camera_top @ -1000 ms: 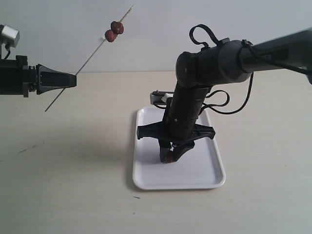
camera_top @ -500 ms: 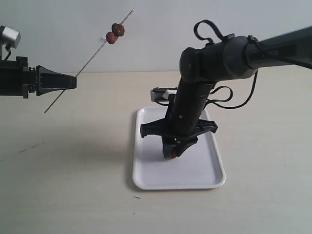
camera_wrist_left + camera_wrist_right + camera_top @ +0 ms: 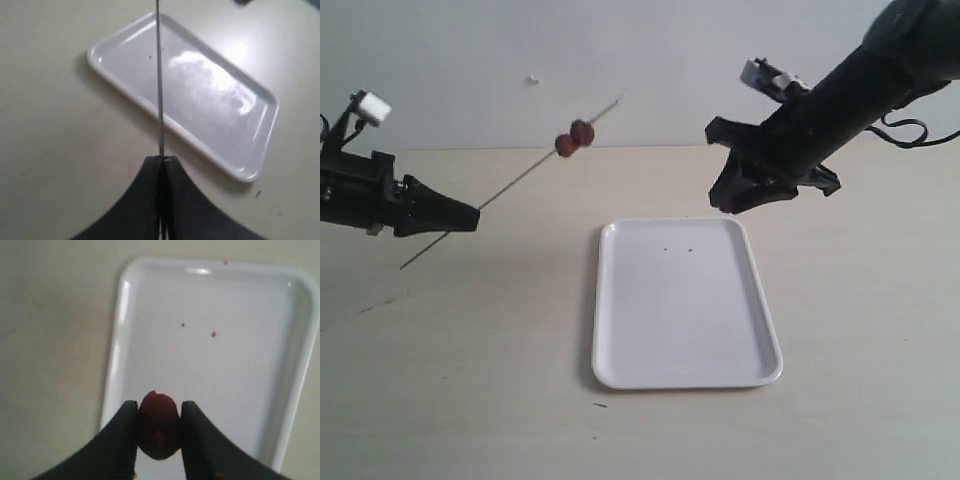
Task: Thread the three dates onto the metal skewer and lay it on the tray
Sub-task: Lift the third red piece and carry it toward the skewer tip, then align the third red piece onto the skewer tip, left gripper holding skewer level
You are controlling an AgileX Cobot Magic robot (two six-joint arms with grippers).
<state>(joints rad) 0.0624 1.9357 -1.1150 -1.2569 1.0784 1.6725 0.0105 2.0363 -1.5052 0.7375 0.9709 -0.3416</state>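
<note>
Left tool (image 3: 468,214), left of tray (image 3: 610,370), clamped on skewer (image 3: 515,184); two dates (image 3: 575,138) threaded. Right tool (image 3: 159,412), raised over tray, pinches third date (image 3: 159,430), hidden in exterior view.

left gripper (image 3: 470,215) tilted slightly down, pinched shut on the metal skewer (image 3: 520,180); right gripper (image 3: 725,205) raised, tilted down, fingers clamping a date (image 3: 159,426)

A robotics lab bench, by its look: a plain pale counter (image 3: 470,400) beneath the left tool (image 3: 470,215) and right tool (image 3: 725,203), a blank light wall (image 3: 650,60) behind them, a black cabled right arm (image 3: 865,75), and a white plastic tray (image 3: 603,300) below the right tool.
</note>
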